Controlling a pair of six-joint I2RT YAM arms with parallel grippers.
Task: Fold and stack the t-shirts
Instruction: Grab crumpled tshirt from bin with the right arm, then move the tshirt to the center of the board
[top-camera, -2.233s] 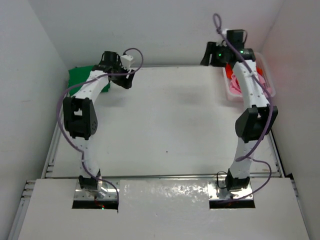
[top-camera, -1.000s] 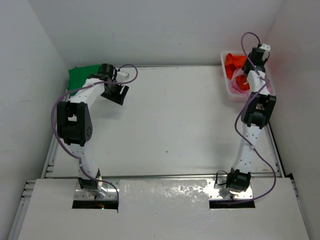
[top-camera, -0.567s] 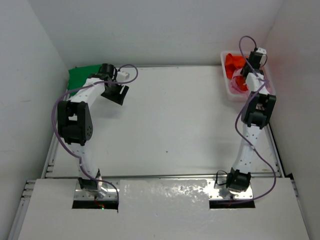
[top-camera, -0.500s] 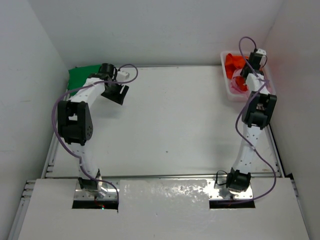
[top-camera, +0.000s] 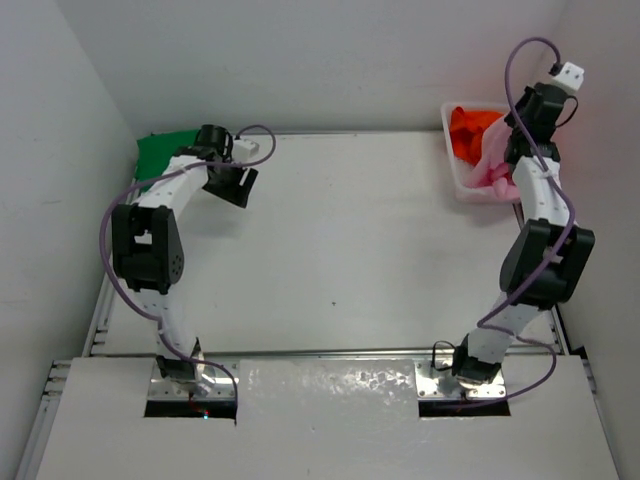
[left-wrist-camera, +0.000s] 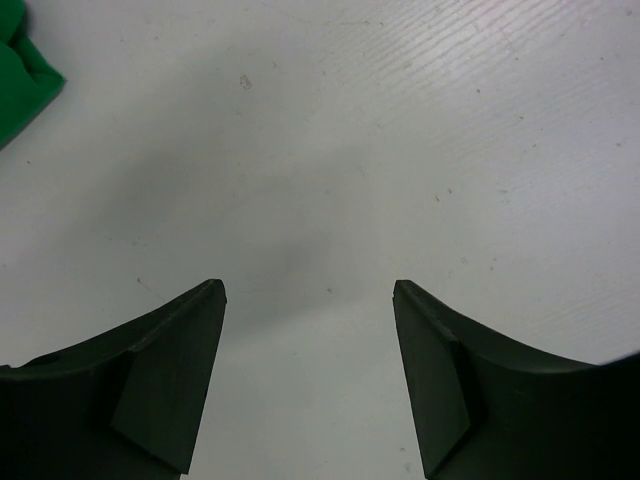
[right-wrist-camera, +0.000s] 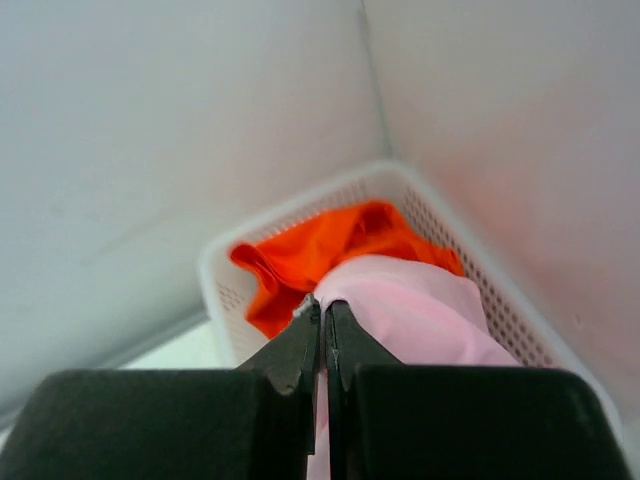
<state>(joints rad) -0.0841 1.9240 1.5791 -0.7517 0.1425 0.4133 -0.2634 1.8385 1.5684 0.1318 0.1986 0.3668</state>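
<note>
At the table's (top-camera: 340, 230) 1 o'clock corner, the right gripper (right-wrist-camera: 323, 305) is pinched shut on the pink shirt (right-wrist-camera: 410, 315) in the basket (right-wrist-camera: 215, 262), with the orange shirt (right-wrist-camera: 320, 250) behind it; the left gripper (left-wrist-camera: 308, 290) is open, and the green shirt (left-wrist-camera: 20, 80) lies at its 10 o'clock.

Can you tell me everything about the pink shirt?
The pink shirt is pale, soft cloth, bunched up in smooth folds, not neatly folded. It sits in the white basket at the far right corner of the table, lying partly over the orange shirt. The right hand is shut on an edge of it, and the cloth reaches up to the fingertips. Its sleeves and collar can't be made out.
</note>
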